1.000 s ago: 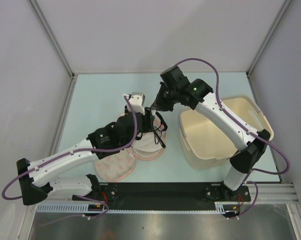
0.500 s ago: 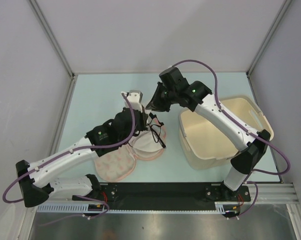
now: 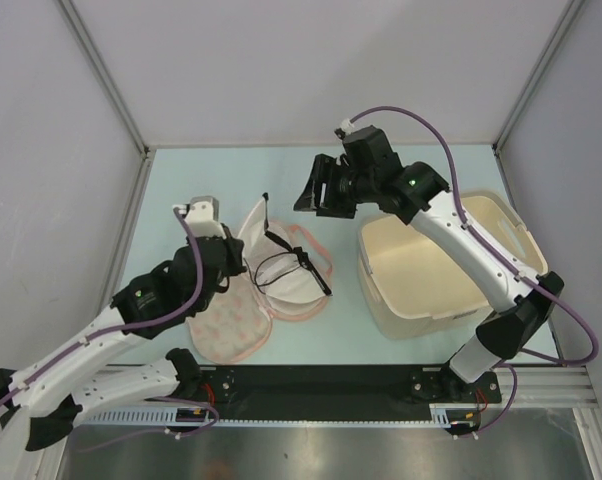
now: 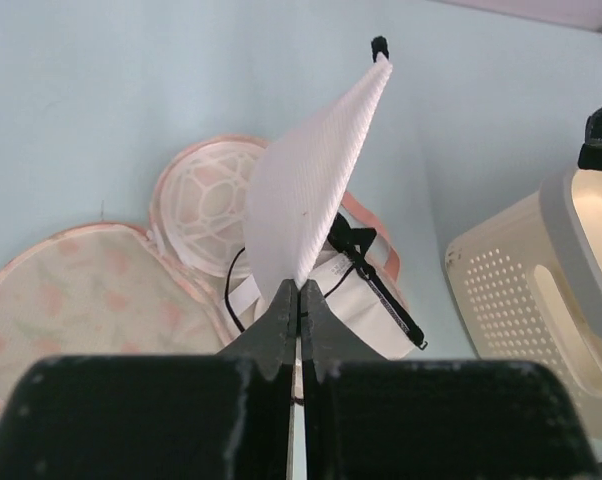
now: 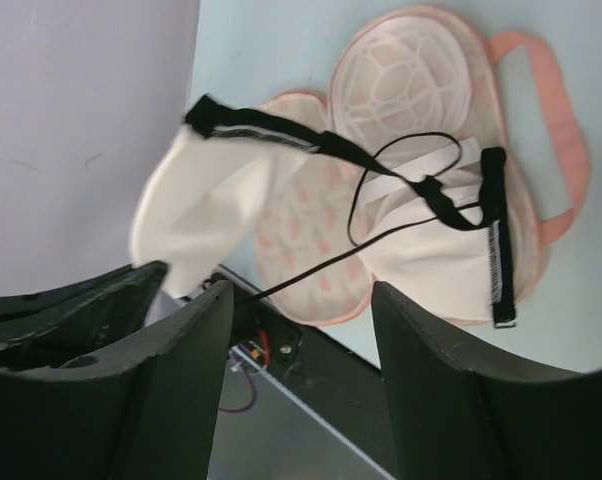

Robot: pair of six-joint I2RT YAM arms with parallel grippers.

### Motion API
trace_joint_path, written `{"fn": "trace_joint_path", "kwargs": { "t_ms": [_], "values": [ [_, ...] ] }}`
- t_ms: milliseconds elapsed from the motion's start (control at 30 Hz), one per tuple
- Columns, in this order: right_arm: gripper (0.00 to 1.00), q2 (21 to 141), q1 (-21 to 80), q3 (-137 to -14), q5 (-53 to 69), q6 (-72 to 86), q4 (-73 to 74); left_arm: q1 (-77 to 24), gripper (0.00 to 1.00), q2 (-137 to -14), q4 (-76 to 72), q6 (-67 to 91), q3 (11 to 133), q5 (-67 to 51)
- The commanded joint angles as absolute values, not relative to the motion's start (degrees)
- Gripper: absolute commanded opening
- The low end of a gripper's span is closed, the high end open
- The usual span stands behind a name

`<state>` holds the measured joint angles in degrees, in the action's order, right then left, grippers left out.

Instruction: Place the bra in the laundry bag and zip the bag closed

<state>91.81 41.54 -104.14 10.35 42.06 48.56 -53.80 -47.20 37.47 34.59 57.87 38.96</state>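
The bra (image 3: pixel 291 278) is cream-white with thin black straps. One cup lies on the open peach laundry bag (image 3: pixel 231 330). My left gripper (image 3: pixel 237 254) is shut on the edge of the other cup (image 3: pixel 253 222) and holds it up off the bag. In the left wrist view that cup (image 4: pixel 311 180) rises from my shut left gripper (image 4: pixel 299 288), above the bag's mesh lobe (image 4: pixel 206 205). My right gripper (image 3: pixel 317 190) hangs open beyond the bag, holding nothing. In the right wrist view the fingers (image 5: pixel 191 330) stand wide apart over the bra (image 5: pixel 441 265) and the bag (image 5: pixel 411 80).
A cream plastic basket (image 3: pixel 421 310) stands right of the bag, under the right arm, and shows in the left wrist view as the basket (image 4: pixel 501 290). Grey walls close the table on three sides. The black base rail (image 3: pixel 311 385) runs along the near edge.
My right gripper let go of the bra, opened and drew back. My left gripper shut on a cup's edge and pulled left, lifting that cup.
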Motion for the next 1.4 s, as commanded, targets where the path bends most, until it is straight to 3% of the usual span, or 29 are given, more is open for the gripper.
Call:
{"fn": "trace_joint_path", "kwargs": {
  "t_ms": [0, 67, 100, 133, 233, 333, 900, 1367],
  "values": [
    [0.60, 92.10, 40.17, -101.43, 13.98, 31.58, 43.07, -53.53, 0.00, -43.34, 42.27, 39.20, 56.95, 44.47],
    [0.56, 94.30, 40.43, -99.33, 14.42, 30.24, 40.80, -53.53, 0.00, -42.02, 42.80, 39.99, 55.82, 45.87],
    [0.51, 95.00, 40.34, -98.01, 15.98, 29.97, 39.04, -53.53, 0.00, -40.79, 42.72, 39.90, 55.38, 46.49],
    [0.40, 95.97, 40.52, -96.87, 17.13, 30.06, 35.72, -53.53, 0.00, -40.35, 43.06, 40.25, 54.76, 47.97],
    [0.30, 98.42, 40.87, -92.12, 19.42, 31.81, 29.21, -53.53, 0.00, -39.03, 43.59, 40.60, 53.97, 50.44],
    [0.27, 101.50, 42.27, -91.14, 17.93, 30.60, 28.30, -53.53, 0.00, -38.50, 47.61, 43.92, 54.58, 51.68],
    [0.21, 118.82, 47.02, -90.79, 20.21, 27.60, 19.60, -53.53, 0.00, -26.99, 53.09, 43.69, 50.45, 40.88],
    [0.17, 122.79, 53.70, -90.88, 27.60, 26.19, 17.75, -53.53, 0.00, -22.49, 49.59, 35.52, 47.99, 32.79]
  ]
}}
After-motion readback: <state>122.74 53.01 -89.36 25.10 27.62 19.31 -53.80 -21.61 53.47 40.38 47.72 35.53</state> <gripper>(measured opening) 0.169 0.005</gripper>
